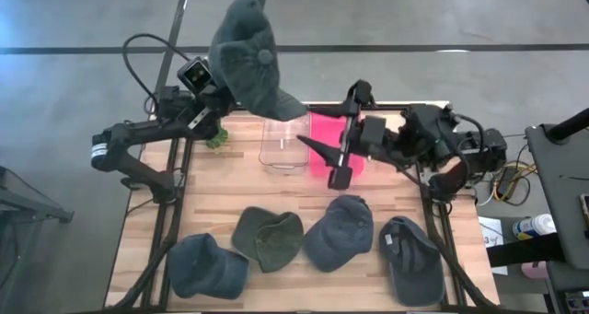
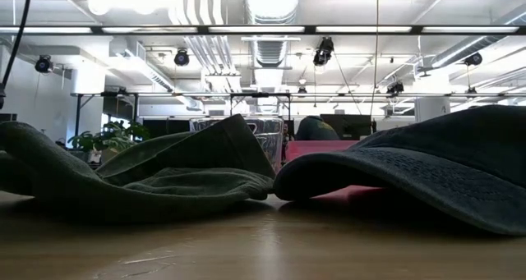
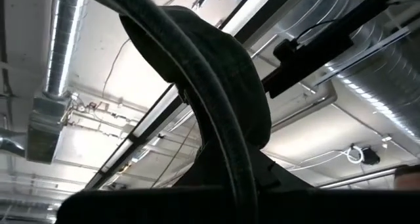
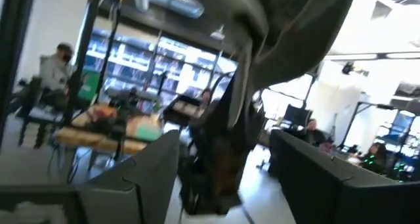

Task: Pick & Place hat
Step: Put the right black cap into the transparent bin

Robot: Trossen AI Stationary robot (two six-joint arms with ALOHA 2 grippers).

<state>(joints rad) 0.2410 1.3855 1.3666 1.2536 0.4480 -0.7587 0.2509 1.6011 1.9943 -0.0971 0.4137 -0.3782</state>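
Hat hangs high above the table's far edge, pinched in the left gripper just beside the clear bin, while the right gripper, jaws spread and empty, moves over the pink bin.

My left gripper is dark, and the hat it holds high over the far left of the table is a dusty grey-green. On the pale striped wood of the table, the near row runs slate-blue cap, olive cap, slate-blue cap, dark navy cap. At the far edge, a clear bin sits left of a bright pink tray.
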